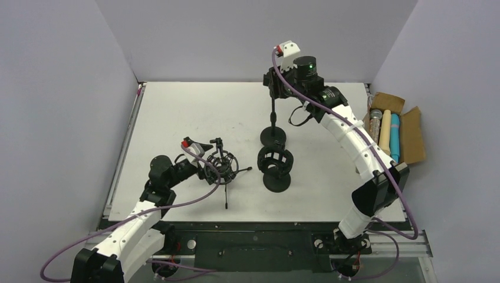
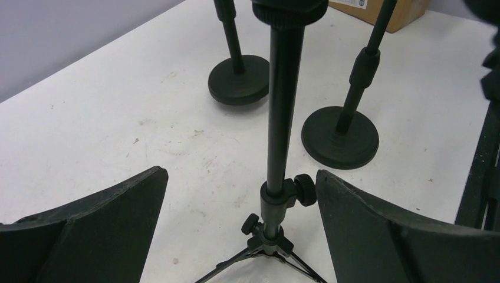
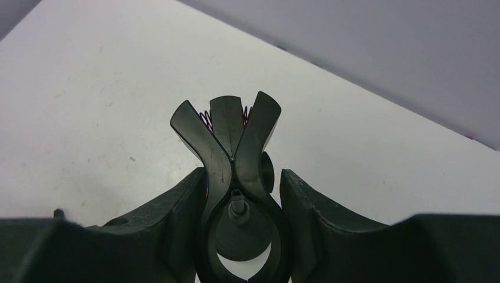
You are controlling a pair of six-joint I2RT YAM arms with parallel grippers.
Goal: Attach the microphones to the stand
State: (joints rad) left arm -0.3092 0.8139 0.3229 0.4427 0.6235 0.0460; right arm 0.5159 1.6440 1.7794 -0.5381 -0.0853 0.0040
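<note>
I see the cream and teal stick microphones lying in the brown cardboard box beside the white tabletop. My right fingers seem clamped on the black spring-clip stand head; my left fingers gape around the black tripod pole.

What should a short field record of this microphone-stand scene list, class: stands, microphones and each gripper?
stands: tripod stand, near round-base stand, far round-base stand
microphones: three visible, lying in cardboard box; none mounted
left gripper: open, straddling tripod stand's pole
right gripper: shut on mic clip atop far round-base stand
</note>
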